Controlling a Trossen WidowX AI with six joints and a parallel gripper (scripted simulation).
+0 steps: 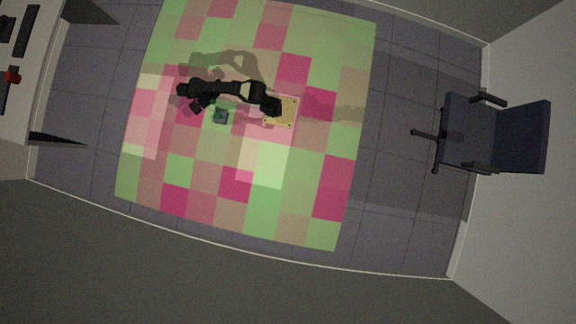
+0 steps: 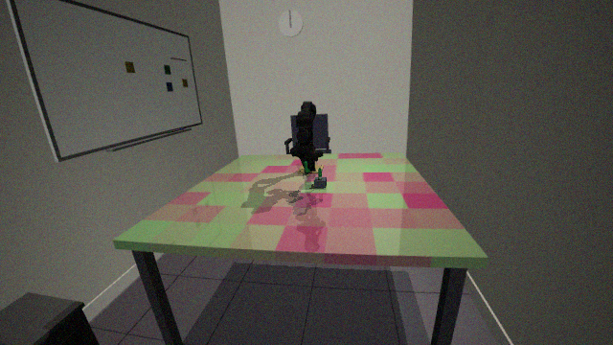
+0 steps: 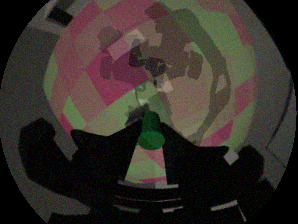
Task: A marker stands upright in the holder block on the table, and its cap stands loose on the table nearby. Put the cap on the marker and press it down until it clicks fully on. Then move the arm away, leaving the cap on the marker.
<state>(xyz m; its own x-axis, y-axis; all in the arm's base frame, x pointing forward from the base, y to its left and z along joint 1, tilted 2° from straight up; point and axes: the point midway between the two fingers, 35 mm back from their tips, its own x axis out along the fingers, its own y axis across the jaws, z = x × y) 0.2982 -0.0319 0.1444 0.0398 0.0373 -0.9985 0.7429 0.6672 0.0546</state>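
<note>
I had the green cap point(image 3: 150, 131) clamped in the jaws, held up off the checkered desk point(image 2: 412, 240). The marker point(image 2: 320, 171) stood upright in its holder block point(image 1: 220, 116), just beside the gripper point(image 2: 306, 167), not touching. The arm point(image 1: 225, 88) was stretched out from its base plate point(image 1: 285, 113).

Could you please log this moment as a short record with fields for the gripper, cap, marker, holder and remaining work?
gripper: shut on the cap
cap: green, lifted off the table between the fingers
marker: upright in the holder block, uncapped
holder block: grey, on the table, beside the gripper
remaining work: line the cap up over the marker, press down, withdraw
</note>
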